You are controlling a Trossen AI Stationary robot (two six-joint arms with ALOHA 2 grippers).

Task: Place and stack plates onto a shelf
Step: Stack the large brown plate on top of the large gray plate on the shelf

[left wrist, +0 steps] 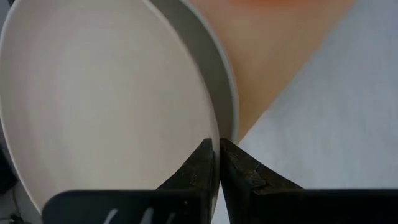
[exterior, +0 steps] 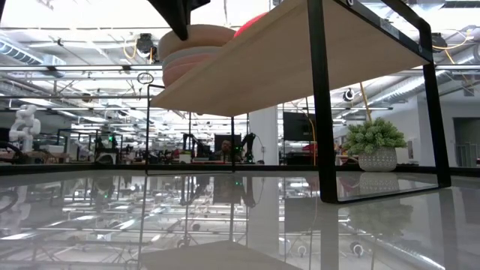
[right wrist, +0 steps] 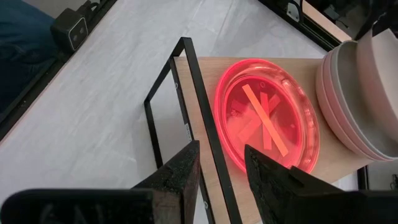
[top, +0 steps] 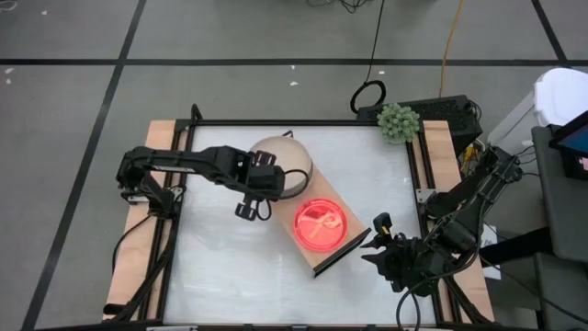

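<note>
Glossy white tabletop (exterior: pixel 240 217) beneath shelf (exterior: pixel 285 67), cluttered lab behind.

The left arm is reaching in from the table's left side toward the middle, its links stretching almost level and its wrist bending so that the left tool (top: pixel 253 210) is pointing down and toward the near edge; its two dark fingers (left wrist: pixel 200 171) are lying almost together, only a thin slit showing between them. The right arm is sitting folded at the table's right near corner; the right tool (top: pixel 374 242) is facing inward with its fingers (right wrist: pixel 180 171) standing apart.
</note>
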